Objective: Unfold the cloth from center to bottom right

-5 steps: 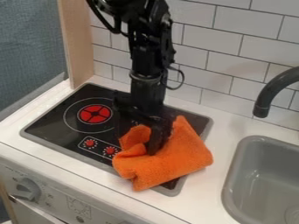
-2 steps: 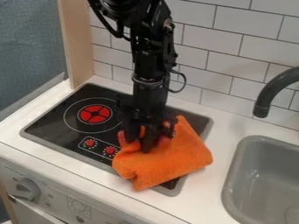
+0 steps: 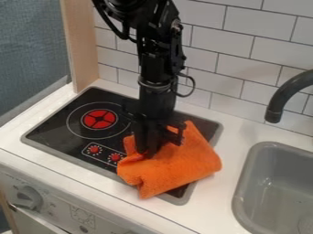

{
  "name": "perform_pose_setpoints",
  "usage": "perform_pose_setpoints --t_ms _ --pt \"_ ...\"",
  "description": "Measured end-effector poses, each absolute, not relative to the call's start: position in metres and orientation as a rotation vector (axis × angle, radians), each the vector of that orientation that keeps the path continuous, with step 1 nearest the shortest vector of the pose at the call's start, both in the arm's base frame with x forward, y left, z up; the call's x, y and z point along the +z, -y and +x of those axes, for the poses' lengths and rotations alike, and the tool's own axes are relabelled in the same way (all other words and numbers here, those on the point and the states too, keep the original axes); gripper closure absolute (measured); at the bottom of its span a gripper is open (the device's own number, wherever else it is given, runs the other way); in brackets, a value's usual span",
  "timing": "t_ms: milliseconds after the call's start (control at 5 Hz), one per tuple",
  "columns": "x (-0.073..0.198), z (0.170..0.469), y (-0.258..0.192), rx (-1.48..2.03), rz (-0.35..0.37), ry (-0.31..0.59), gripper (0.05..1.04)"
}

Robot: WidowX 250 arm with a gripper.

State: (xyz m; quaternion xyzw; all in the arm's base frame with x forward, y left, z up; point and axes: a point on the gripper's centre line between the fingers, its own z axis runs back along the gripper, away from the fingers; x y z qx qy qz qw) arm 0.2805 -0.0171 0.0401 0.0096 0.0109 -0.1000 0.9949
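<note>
Sink (image 3: 243,183) has a drain (image 3: 307,225) inside, while the gripper (image 3: 147,151) touches orange cloth (image 3: 177,169), whether spread or pinching I cannot tell.

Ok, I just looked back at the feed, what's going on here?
The robot arm's black gripper is down at the upper-left part of the orange cloth, on the toy stove. The cloth is still folded and bunched up, so it isn't unfolded toward the bottom right at this moment. It covers much of the stove's right side and reaches past the stove's edge over the white counter. Whether the gripper has hold of any cloth, I can't tell.
</note>
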Motion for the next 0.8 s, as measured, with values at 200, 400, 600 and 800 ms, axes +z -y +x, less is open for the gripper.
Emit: perform_pose_setpoints --t_ms 200,400,600,800 --pt "0.055 0.278 0.02 -0.206 0.002 -0.003 1.033" --pt "0.073 0.267 0.035 -0.242 -0.021 -0.017 1.033" --pt "0.091 0.259 0.052 -0.29 -0.056 0.006 1.033" --pt "0.092 0.252 0.08 -0.389 -0.069 0.002 1.033"
